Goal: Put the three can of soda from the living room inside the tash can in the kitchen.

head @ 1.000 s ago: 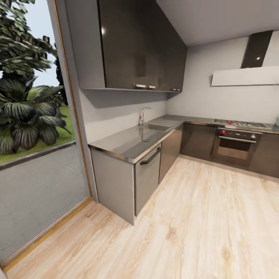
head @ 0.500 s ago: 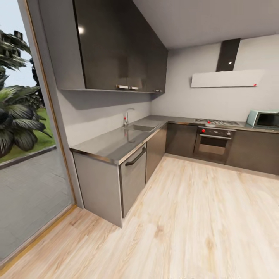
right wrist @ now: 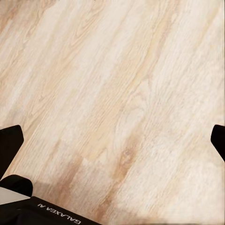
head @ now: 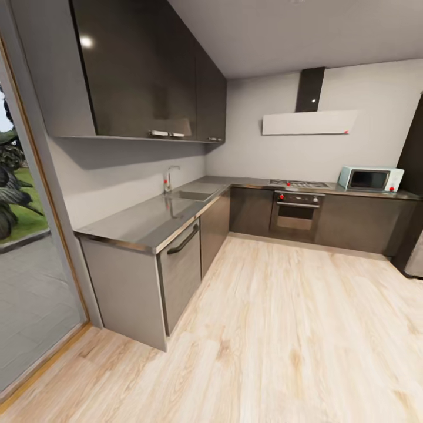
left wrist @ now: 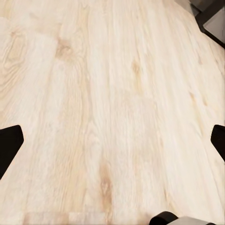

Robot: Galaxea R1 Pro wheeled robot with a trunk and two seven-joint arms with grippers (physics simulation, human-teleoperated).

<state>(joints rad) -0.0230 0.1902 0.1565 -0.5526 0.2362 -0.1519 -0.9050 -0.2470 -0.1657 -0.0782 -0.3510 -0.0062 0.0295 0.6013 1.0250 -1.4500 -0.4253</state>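
- Here, the head view shows one L-shaped steel counter [head: 147, 220] carrying one sink [head: 191, 195] with one faucet [head: 169, 178], one hob [head: 298, 184] over one oven [head: 295, 215], and one microwave [head: 370, 178].
- Left gripper [left wrist: 112, 140]: two fingertips spread wide, holding nothing, above the wood floor [left wrist: 112, 93].
- Right gripper [right wrist: 112, 140]: two fingertips likewise wide apart and empty above the floor.

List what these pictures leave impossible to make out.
- Dark tall unit, head view: cut by the picture's edge.
- Steel sink basin, head view: inside too shallow-angled to see.
- Left gripper, right gripper, wrist views: fingertips cut by picture edges, empty over light wood plank floor.
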